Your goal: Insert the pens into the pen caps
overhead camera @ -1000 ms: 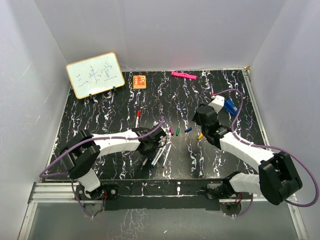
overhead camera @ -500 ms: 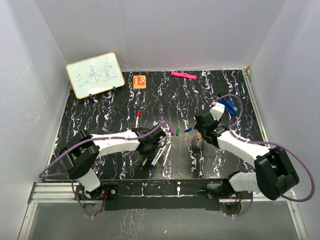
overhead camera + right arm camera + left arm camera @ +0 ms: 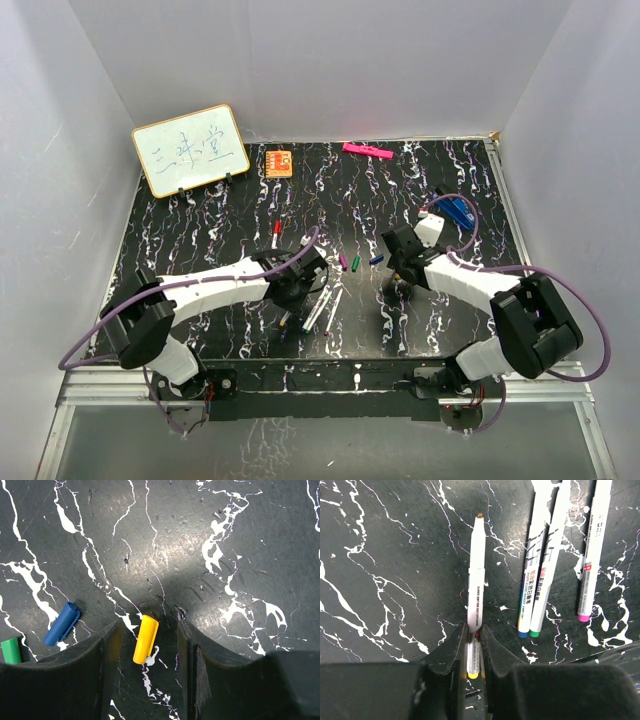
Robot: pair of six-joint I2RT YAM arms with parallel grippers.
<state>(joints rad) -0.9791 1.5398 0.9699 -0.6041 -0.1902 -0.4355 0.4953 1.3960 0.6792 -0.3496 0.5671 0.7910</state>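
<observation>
My left gripper (image 3: pixel 475 630) is shut on a white pen (image 3: pixel 475 575) with a yellow end, held near that end with its tip pointing away. Three more pens lie to its right, with blue (image 3: pixel 527 580), green (image 3: pixel 547 570) and purple (image 3: pixel 592 555) ends. A red-tipped pen (image 3: pixel 275 235) lies apart, further back. My right gripper (image 3: pixel 148 627) is open and low over the table, with the yellow cap (image 3: pixel 145 639) lying between its fingers, untouched. The blue cap (image 3: pixel 61 624) and green cap (image 3: pixel 10 651) lie to its left. A purple cap (image 3: pixel 355 264) lies between the arms.
A small whiteboard (image 3: pixel 190 150) stands at the back left. An orange card (image 3: pixel 279 162) and a flat pink bar (image 3: pixel 366 151) lie at the back. Blue clip-like pieces (image 3: pixel 458 210) lie at the right, behind my right arm.
My right gripper has moved down and toward the front until it straddles the yellow cap, hiding it from above. My left gripper has risen a little over the pens with the yellow-ended pen.
</observation>
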